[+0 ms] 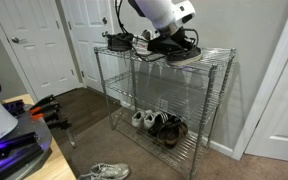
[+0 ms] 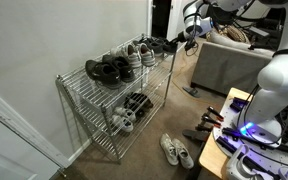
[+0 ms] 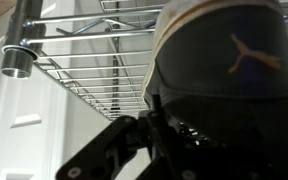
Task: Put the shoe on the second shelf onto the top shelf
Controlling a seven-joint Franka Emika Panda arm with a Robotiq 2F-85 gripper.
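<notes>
Judged light; soft upper, stiff sole. Gripped shoe point(image 1: 182, 48) at heel rim with hand point(image 1: 172, 37) closed narrow, over top shelf point(image 1: 216, 59). Likely pivoted easily.

In an exterior view the shoe point(image 1: 182, 50) lies on the top shelf point(image 1: 216, 56) near its right end. Black sneakers sit at the left end, and the second shelf point(image 1: 154, 95) runs directly below them. On the lowest tier point(image 1: 124, 128) three pairs of shoes point(image 1: 156, 122) sit side by side, a pair of sneakers point(image 1: 104, 172) lies on the floor in front of the rack point(image 1: 201, 110), and doors point(image 1: 34, 45) stand behind its left end.
</notes>
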